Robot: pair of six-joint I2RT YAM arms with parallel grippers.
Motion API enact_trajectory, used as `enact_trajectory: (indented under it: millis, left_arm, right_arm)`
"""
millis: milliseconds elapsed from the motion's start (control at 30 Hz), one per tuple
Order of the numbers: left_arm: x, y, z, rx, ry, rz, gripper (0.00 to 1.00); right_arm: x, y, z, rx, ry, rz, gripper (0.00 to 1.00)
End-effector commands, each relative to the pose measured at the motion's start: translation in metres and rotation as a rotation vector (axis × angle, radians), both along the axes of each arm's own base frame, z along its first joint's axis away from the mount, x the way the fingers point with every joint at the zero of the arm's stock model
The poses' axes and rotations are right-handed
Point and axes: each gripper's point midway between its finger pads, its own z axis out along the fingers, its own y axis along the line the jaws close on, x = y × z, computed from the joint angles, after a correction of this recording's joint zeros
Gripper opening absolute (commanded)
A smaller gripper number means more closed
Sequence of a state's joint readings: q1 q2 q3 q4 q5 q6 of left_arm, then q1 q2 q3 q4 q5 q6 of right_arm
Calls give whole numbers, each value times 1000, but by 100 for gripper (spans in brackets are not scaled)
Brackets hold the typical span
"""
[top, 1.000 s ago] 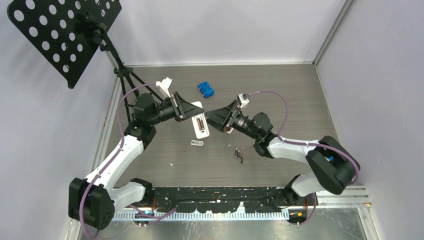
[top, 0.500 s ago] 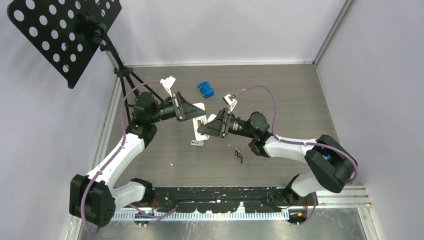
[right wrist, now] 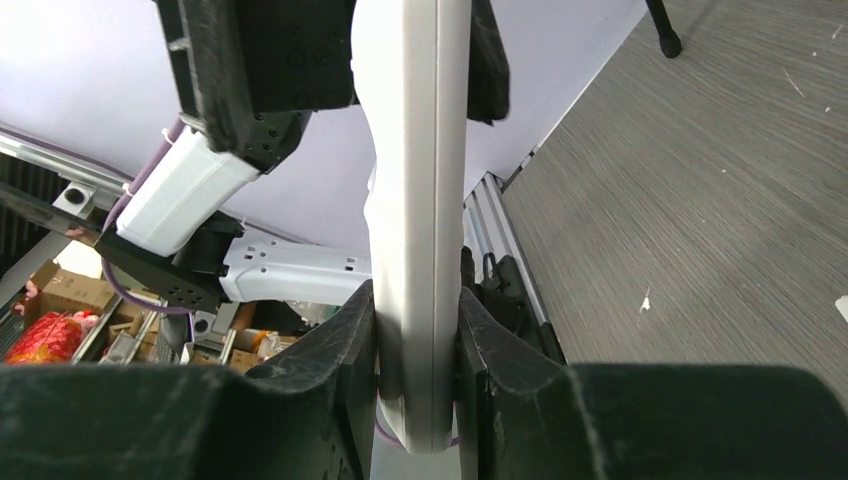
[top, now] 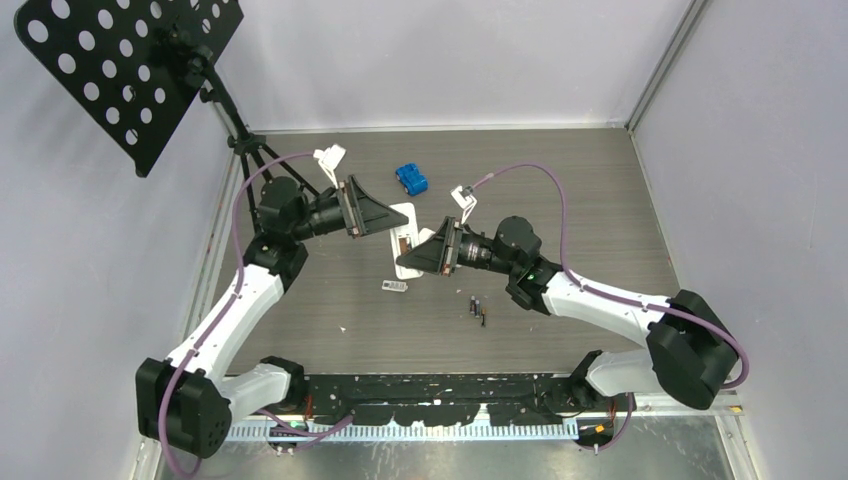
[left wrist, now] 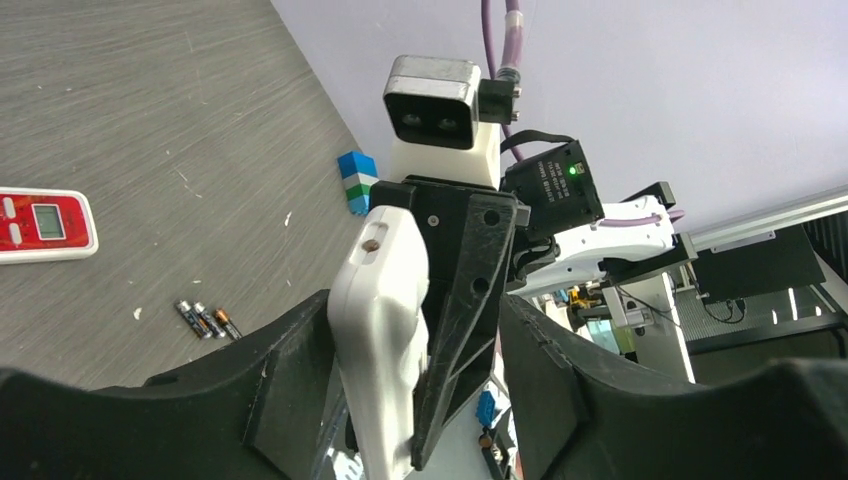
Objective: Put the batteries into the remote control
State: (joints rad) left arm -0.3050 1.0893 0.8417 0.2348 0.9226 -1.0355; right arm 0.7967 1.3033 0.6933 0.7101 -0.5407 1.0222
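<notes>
Right gripper pinching white remote edgewise, mid-air. Left gripper fingers spread around it. Batteries on table, near-right of the remote.

Two remotes counted: white remote, red-faced remote. Batteries: three seen, possibly a fourth, view too small. Blue block: one. Music stand: one.
</notes>
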Motion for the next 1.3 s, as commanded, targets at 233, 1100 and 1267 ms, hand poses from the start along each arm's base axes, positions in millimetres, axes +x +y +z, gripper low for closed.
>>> enact_trajectory:
  millis: [233, 1100, 1267]
  left_arm:
    - [-6, -3, 12, -63, -12, -78, 41]
    - [37, 24, -97, 268, 98, 217, 0]
    - [36, 21, -95, 236, 54, 205, 0]
  right_arm:
    - [-7, 6, 27, 57, -34, 74, 22]
    - [48, -132, -105, -661, 109, -555, 75]
    - [46, -175, -162, -958, 242, -675, 54]
